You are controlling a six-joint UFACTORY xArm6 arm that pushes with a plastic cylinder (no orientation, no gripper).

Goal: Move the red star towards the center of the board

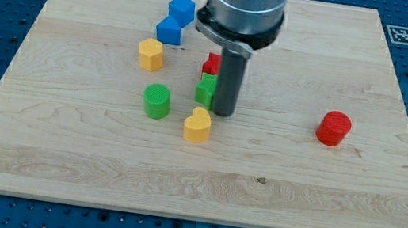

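red star (pixel 211 61) half hidden, orientation unclear

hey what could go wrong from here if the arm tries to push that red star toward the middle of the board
1. The red star block is mostly hidden behind the dark rod, so its exact pose is hard to judge.
2. The green block sits directly below the star in the view, beside my tip; a downward push would likely shove it along.
3. The yellow heart-shaped block lies just beyond and could get bumped too.
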